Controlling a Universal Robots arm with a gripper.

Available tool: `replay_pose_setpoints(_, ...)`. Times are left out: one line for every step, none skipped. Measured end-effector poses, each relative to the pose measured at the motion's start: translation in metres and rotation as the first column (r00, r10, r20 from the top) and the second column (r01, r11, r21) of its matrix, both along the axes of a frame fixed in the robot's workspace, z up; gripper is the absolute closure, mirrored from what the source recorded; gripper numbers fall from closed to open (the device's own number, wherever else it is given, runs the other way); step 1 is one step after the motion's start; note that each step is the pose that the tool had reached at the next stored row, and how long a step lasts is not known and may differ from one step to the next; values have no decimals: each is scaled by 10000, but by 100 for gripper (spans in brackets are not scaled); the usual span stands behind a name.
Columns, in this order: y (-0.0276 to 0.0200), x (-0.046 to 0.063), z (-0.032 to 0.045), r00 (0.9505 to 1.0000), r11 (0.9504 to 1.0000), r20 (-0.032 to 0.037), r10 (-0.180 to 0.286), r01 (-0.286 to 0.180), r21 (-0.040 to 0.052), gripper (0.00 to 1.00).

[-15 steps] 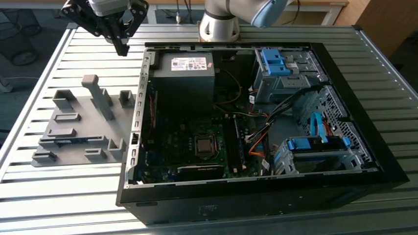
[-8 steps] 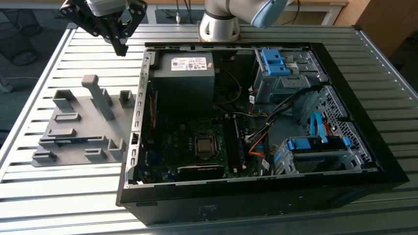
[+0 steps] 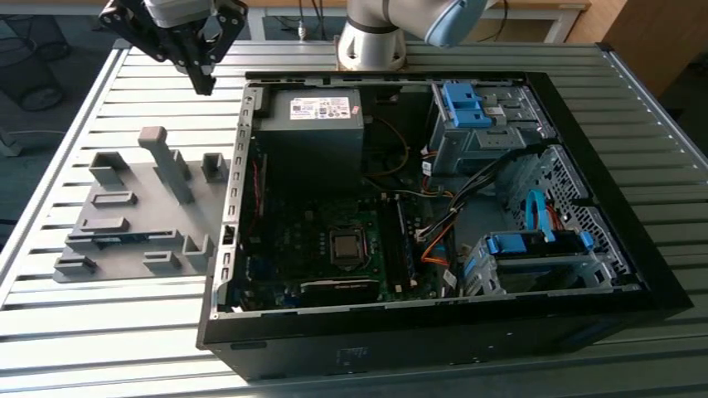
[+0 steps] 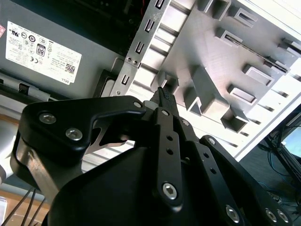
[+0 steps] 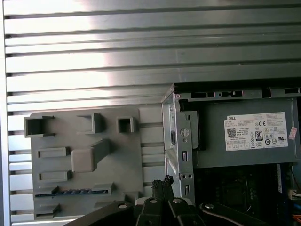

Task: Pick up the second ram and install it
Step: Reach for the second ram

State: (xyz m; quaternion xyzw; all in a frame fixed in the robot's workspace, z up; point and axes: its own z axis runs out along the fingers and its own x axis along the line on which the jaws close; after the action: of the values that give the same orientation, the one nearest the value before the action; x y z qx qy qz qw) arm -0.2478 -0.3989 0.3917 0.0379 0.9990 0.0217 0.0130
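Hovering with fingers (image 3: 204, 80) narrowed and empty above the desk (image 3: 122, 99) beside the computer case (image 3: 443, 348), apart from the second ram (image 5: 70, 192).

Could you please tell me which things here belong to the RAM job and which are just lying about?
Job: gripper, ram in the grey holder plate, open computer case.
Just there: power supply, blue drive brackets, slatted table.
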Motion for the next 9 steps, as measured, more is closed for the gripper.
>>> replay_pose_setpoints(0, -7, 0, 10000, 10000, 1, 1, -1, 0, 89)
replay_pose_setpoints(0, -15, -1, 10000, 10000, 1, 1, -1, 1, 89)
replay_pose_setpoints(0, -25, -1, 10000, 10000, 1, 1, -1, 1, 89)
replay_pose_setpoints(0, -36, -1, 10000, 10000, 1, 1, -1, 1, 89)
replay_pose_setpoints(0, -46, -1, 10000, 10000, 1, 1, -1, 1, 89)
replay_pose_setpoints(0, -54, 0, 10000, 10000, 1, 1, -1, 0, 89)
replay_pose_setpoints(0, -61, 0, 10000, 10000, 0, 1, -1, 0, 89)
replay_pose_setpoints(0, -69, -1, 10000, 10000, 2, 1, -1, 1, 89)
replay_pose_setpoints(0, -75, -1, 10000, 10000, 1, 1, -1, 1, 89)
